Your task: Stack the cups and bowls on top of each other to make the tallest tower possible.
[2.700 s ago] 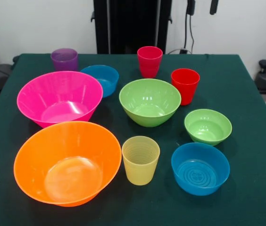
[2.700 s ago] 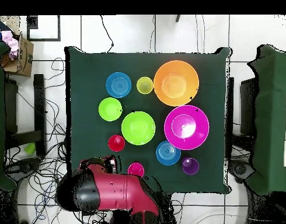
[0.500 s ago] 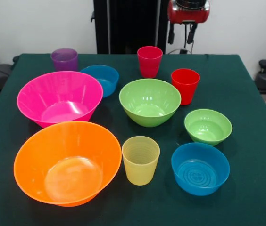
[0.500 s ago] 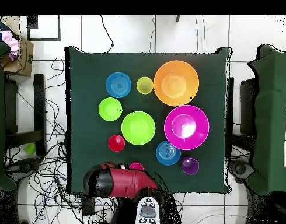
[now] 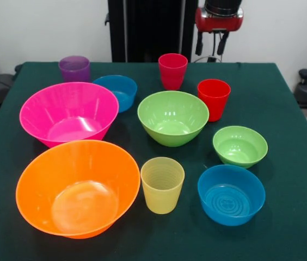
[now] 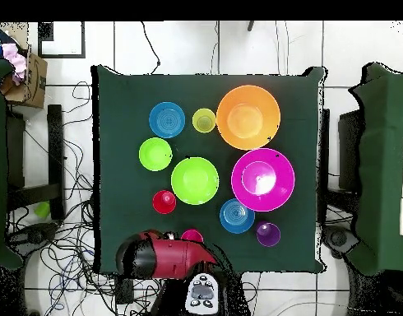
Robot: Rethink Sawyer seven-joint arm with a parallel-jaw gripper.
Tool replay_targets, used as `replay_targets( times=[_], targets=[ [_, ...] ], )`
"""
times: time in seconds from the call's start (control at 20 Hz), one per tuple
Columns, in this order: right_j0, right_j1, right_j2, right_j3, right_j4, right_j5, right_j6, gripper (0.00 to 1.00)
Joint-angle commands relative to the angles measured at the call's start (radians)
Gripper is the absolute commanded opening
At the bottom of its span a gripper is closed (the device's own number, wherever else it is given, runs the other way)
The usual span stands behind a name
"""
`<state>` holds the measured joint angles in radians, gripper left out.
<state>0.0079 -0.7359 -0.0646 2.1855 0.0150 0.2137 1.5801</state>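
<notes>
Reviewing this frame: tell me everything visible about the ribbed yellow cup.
The ribbed yellow cup is a small translucent plastic tumbler with fine horizontal ribs, tapering toward its base. It stands upright, mouth up and empty, on the green table. In the front view it sits between the large orange bowl and a small blue bowl, close to the orange one; whether they touch is unclear. Nothing is stacked in or on it.

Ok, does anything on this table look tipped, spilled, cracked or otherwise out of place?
Nothing stands out. All four cups, such as the yellow cup, and all six bowls, such as the orange bowl, stand upright and apart on the green table. Nothing is stacked yet. The gripper hangs above the table near its far edge.
</notes>
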Motion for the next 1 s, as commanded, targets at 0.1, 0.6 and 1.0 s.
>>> replay_targets(
  times=[0.1,0.6,1.0],
  targets=[
    [0.036,0.049,0.024,0.008,0.002,-0.123,0.219,1.0],
    [0.052,0.083,0.02,0.025,-0.006,-0.174,0.273,1.0],
    [0.082,0.126,0.042,0.043,-0.005,-0.22,0.336,1.0]
  ],
)
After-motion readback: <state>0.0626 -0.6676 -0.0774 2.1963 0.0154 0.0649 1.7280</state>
